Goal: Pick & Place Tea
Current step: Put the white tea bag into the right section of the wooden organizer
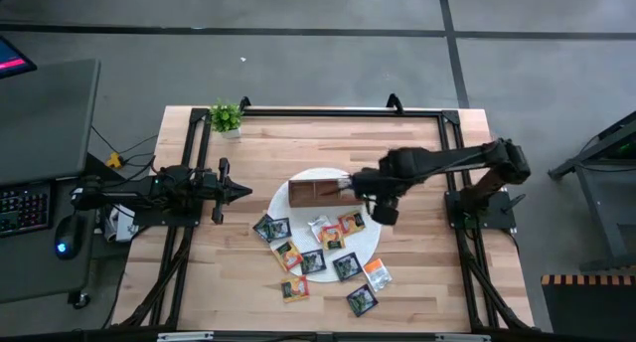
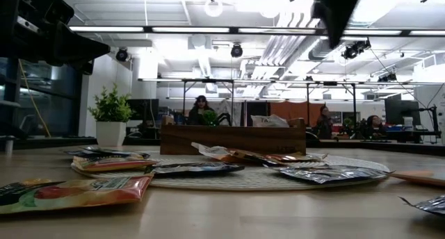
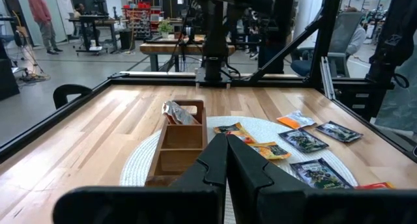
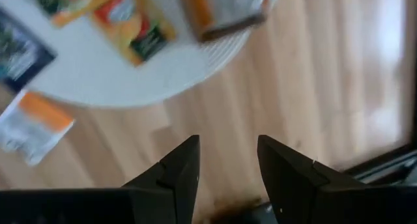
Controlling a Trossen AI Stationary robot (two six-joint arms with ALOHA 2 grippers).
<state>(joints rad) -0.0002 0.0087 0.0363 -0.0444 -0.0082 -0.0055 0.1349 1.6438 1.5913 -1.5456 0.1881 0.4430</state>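
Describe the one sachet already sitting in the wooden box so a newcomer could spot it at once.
Find the round white mat mid-table, then the wooden box on its far edge. In the box's end compartment nearest the right gripper lies one crumpled silvery sachet. Every other sachet lies flat on the mat or table, outside the box.

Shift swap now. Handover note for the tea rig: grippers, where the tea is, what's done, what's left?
Left gripper: shut, empty, parked at the table's left side, pointing at the mat.
Right gripper: open, empty, above the right end of the wooden box.
Done: one silvery sachet lies in the box's end compartment, on the right arm's side.
Left: about a dozen tea sachets loose, most on the white round mat, a few on the table near the front edge. The box's other compartments look empty.
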